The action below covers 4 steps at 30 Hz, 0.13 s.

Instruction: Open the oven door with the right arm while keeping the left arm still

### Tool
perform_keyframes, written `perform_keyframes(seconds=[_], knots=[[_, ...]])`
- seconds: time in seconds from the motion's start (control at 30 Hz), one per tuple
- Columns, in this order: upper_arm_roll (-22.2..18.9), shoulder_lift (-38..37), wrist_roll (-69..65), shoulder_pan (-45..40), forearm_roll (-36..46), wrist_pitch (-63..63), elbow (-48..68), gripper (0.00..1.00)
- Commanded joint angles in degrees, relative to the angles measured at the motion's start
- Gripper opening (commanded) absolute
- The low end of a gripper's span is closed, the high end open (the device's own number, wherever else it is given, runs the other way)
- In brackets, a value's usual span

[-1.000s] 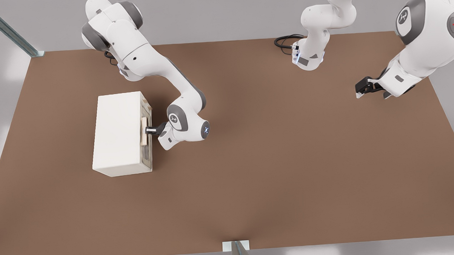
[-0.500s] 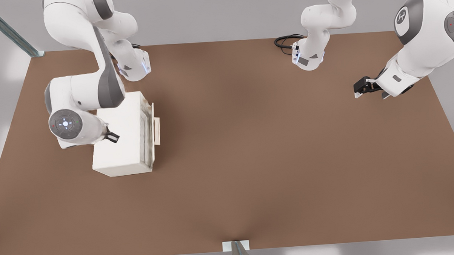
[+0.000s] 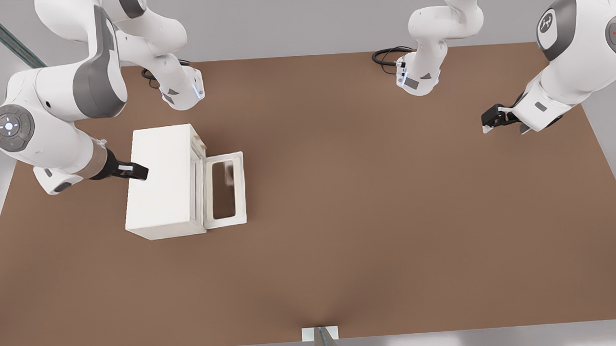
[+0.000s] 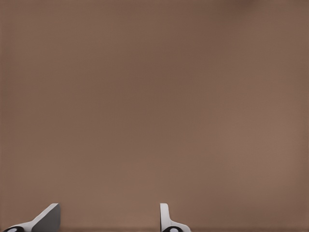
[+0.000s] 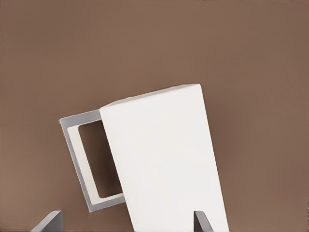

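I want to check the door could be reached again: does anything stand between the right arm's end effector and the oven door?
Yes: the oven body. The end effector, fingers apart, hangs by the oven's far side; the oven door lies open flat on the opposite side.

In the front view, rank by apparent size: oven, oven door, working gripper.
1. Oven, largest.
2. Oven door, lying open flat on the table.
3. Gripper, smallest, open, held above the oven's far side from the door; being higher, nearer the camera, it may look slightly enlarged.

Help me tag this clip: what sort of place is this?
Likely a simulated lab bench: a bare brown table, a white oven with its door open, and the right arm's open end effector above the oven.
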Motion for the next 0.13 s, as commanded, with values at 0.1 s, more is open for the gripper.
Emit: perform_keyframes(seconds=[0.1], knots=[[-0.11, 0.08, -16.03, 0.0, 0.02, 0.21, -0.33, 1.0]])
